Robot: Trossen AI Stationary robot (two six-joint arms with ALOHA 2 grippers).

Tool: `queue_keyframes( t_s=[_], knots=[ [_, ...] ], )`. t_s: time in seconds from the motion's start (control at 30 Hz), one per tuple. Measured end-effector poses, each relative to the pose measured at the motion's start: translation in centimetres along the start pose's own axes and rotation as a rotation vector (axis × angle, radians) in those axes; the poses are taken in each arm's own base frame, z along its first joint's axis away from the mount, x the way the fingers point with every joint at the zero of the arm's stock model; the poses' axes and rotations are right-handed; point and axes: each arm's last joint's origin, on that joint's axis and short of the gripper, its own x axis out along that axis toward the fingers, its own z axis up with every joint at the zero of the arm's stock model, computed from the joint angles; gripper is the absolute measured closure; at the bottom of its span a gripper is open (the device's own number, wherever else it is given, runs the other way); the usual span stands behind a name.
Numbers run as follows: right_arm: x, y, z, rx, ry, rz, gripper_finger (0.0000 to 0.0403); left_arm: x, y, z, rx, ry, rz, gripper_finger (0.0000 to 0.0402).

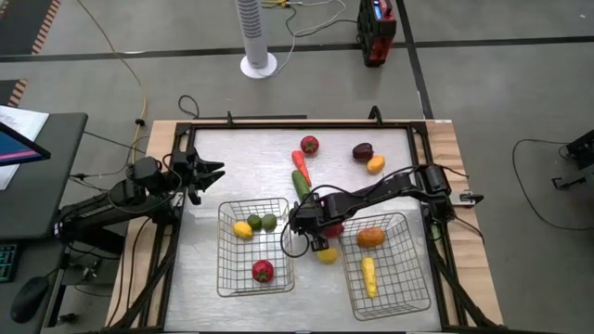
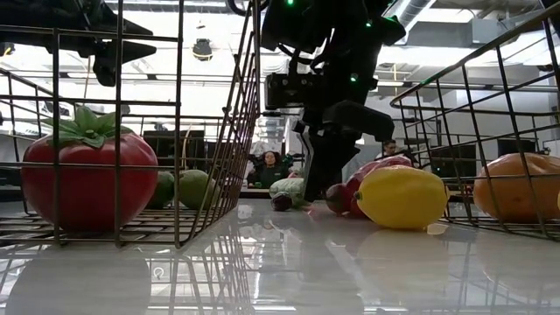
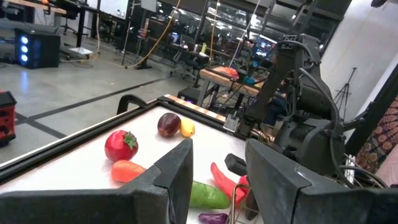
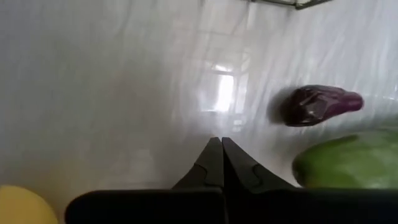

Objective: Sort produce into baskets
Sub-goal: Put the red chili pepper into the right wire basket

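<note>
My right gripper (image 1: 304, 225) (image 4: 217, 152) points steeply down between the two wire baskets, shut with nothing between its fingers, tips over bare tabletop. Next to it lie a small purple piece (image 4: 320, 104), a green cucumber (image 4: 348, 165), a red pepper (image 2: 372, 171) and a yellow lemon (image 1: 327, 254) (image 2: 402, 197). The left basket (image 1: 227, 269) holds a red, a yellow and two green pieces. In the right basket (image 1: 408, 283) lie an orange piece (image 1: 370, 237) and yellow corn (image 1: 369, 276). My left gripper (image 1: 215, 173) (image 3: 217, 155) waits open at the table's left.
Toward the far edge lie a red tomato (image 1: 309, 144), a carrot (image 1: 300, 160), a maroon piece (image 1: 362, 151) and a small orange-yellow piece (image 1: 375, 164). A black frame (image 1: 278, 123) rims the table. A white fan post (image 1: 257, 37) stands beyond the table's far edge.
</note>
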Motion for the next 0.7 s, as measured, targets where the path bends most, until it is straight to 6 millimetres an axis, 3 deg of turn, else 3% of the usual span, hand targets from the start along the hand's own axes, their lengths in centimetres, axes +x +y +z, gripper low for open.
queue_keyframes(
  t_s=[0.27, 0.53, 0.7],
  knots=[
    [-0.3, -0.1, -0.1, -0.010, 0.033, -0.027, 0.0386, 0.0, 0.0, 0.0, 0.000, 0.000, 0.000, 0.0269],
    [-3.8, -0.5, 1.6, -0.041, 0.102, -0.144, 0.0386, 0.0, 0.0, 0.0, 0.001, 0.000, 0.000, 0.0269],
    [-5.3, -0.4, 2.4, -0.016, 0.087, -0.116, 0.0378, 0.0, 0.0, -0.1, 0.000, 0.006, 0.002, 0.0269]
  ],
)
